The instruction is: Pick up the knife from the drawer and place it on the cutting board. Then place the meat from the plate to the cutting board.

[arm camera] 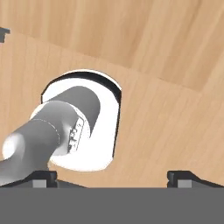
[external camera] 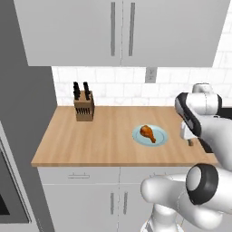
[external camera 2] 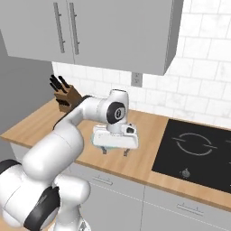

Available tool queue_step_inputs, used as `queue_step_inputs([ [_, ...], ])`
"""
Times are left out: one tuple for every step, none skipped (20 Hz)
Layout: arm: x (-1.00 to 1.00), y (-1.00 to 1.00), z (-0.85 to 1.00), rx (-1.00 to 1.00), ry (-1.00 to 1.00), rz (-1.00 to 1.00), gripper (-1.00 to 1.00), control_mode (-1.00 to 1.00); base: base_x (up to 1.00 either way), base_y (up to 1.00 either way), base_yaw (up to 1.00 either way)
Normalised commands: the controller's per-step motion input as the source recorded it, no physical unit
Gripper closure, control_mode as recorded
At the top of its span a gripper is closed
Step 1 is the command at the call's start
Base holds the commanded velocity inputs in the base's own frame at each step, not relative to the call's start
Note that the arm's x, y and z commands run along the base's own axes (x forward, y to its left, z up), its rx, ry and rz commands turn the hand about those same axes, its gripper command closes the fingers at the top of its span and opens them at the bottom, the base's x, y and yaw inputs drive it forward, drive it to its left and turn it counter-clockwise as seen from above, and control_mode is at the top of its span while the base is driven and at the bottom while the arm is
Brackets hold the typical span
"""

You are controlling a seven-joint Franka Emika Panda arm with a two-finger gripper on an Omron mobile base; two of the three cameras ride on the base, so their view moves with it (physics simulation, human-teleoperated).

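The meat (external camera: 147, 132), a small orange-brown drumstick, lies on the pale blue plate (external camera: 161, 139) right of the wooden counter's middle. My gripper (external camera: 189, 142) hangs just right of the plate, a little above the counter near its front edge. In the right base view the gripper (external camera 2: 115, 152) points down, with the white hand covering most of the plate. In the hand view the two fingertips (arm camera: 43, 177) stand far apart with nothing between them, so the gripper (arm camera: 113, 177) is open. The knife and the cutting board are out of view. I cannot tell which closed front is the drawer.
A wooden knife block (external camera: 84, 106) with black-handled knives stands at the back left of the counter (external camera: 90, 140). A black cooktop (external camera 2: 194, 153) lies to the right. Closed drawer fronts (external camera: 79, 176) run under the counter edge. Grey wall cabinets (external camera: 122, 31) hang above.
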Motion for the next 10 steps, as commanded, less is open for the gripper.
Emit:
queue_step_inputs([
  [1.0,0.59,-0.29,0.0,-0.13,0.32,-1.0,-1.0,0.0,0.0,0.0],
  [1.0,0.61,-0.28,0.0,-0.11,0.29,-1.0,-1.0,0.0,0.0,0.0],
  [1.0,0.54,-0.24,0.0,-0.08,0.22,-1.0,-1.0,0.0,0.0,0.0],
  [0.97,0.63,-0.09,0.0,-0.05,0.15,-1.0,-1.0,0.0,0.0,0.0],
  [1.0,0.74,0.0,0.0,0.0,0.11,-1.0,-1.0,0.0,0.0,0.0],
  [0.99,0.74,0.0,0.0,0.0,0.09,-1.0,-1.0,0.0,0.0,0.0],
  [0.94,0.74,0.01,0.0,0.0,0.06,-1.0,-1.0,0.0,0.0,0.0],
  [0.97,0.76,0.03,0.0,0.0,0.05,-1.0,-1.0,0.0,0.0,0.0],
  [1.0,0.78,0.0,0.0,0.0,0.03,-1.0,-1.0,0.0,0.0,0.0],
  [1.0,0.66,0.0,0.04,0.0,0.03,-1.0,-1.0,0.0,0.0,0.0],
])
